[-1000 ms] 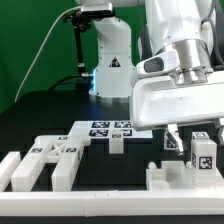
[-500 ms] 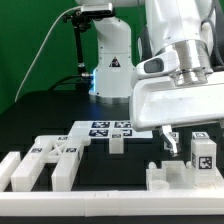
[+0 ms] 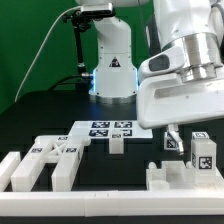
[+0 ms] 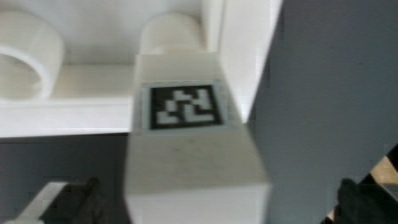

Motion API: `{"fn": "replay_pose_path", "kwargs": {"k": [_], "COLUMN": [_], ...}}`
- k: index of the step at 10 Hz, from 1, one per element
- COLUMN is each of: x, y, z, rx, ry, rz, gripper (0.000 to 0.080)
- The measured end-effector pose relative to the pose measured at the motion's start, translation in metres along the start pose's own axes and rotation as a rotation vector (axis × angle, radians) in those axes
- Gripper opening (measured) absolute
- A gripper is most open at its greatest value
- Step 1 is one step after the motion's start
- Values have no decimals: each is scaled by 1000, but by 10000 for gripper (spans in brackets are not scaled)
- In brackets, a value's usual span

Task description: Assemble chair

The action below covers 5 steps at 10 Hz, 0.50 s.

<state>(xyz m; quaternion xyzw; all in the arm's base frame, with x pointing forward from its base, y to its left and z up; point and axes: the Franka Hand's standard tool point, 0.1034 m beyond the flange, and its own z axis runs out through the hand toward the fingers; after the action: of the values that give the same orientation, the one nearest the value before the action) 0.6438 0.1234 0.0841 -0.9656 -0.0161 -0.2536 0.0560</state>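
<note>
Arm point(image 3: 190, 75) has shifted; tagged bar point(image 4: 192, 150) lies between parted fingers point(image 4: 71, 200)

Ext. view is bright w/ light from above: the white robot arm point(image 3: 190, 70) shines and loses detail. The black table point(image 3: 40, 115) stays dark w/ soft little shadows by the white pieces point(image 3: 50, 160). Wrist view is dimmer & blurry, so the tag point(image 4: 185, 105) on the white bar point(image 4: 196, 170) looks fuzzy.
</note>
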Motion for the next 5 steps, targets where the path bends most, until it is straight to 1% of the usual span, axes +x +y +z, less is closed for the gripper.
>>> {"fn": "replay_pose_path", "kwargs": {"k": [1,2,3,5], "x": [0,-3,-1,-2], "y": [5,3,4,9], "z": [3,6,7,9], "rx": [-3,11,20,34], "ry": [-8,-103,-177,-346], "rz": [9,15,19,33], "gripper": [649,649,649,649]}}
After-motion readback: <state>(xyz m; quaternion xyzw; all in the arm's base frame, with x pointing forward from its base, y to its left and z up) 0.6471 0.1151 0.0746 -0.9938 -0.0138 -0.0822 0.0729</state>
